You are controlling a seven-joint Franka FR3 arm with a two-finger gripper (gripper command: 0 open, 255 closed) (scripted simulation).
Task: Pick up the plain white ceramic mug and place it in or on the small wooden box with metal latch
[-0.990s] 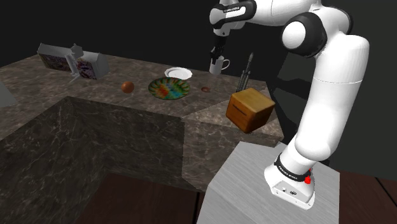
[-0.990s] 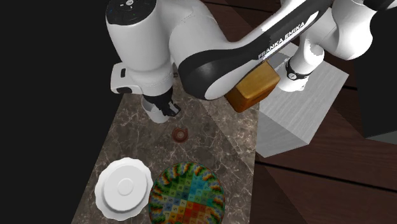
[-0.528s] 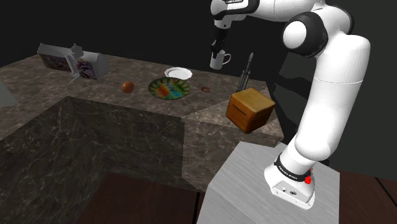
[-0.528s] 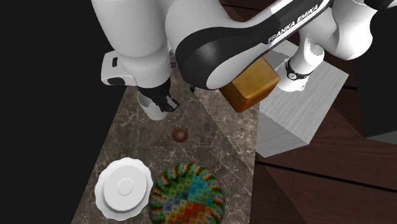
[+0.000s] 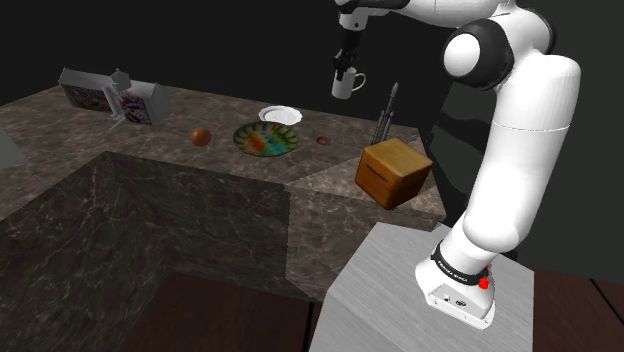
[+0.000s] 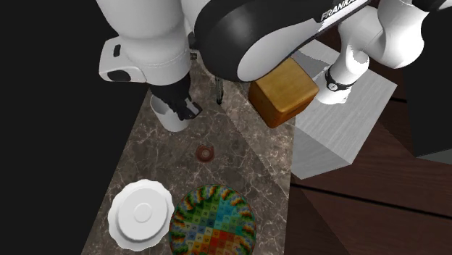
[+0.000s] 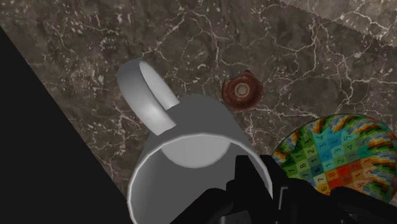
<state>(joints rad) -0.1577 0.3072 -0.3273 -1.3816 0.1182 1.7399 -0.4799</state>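
A plain white mug [image 5: 347,86] hangs in the air above the back of the dark marble counter [image 5: 200,165], and my gripper [image 5: 343,68] is shut on its rim from above. The wrist view has the black fingers [image 7: 253,180] clasping the rim of the mug [image 7: 181,149], its handle pointing away over the counter. In the second exterior view the mug [image 6: 167,116] sits under the gripper [image 6: 181,107]. The wooden box [image 5: 392,172] stands tilted on the counter's near corner by the stand, closer to the arm's base than the mug; it also shows as the box [image 6: 284,93].
On the counter lie a colourful patterned plate [image 5: 265,139], a white plate [image 5: 280,115], a brown ball [image 5: 201,137] and a small brown ring [image 7: 242,91]. Dark utensils [image 5: 386,115] stand behind the box. Printed cartons [image 5: 110,97] sit far left. A black area lies beyond the counter.
The gripper has risen with the mug in its grasp, lifting it off the counter and higher over both steps.
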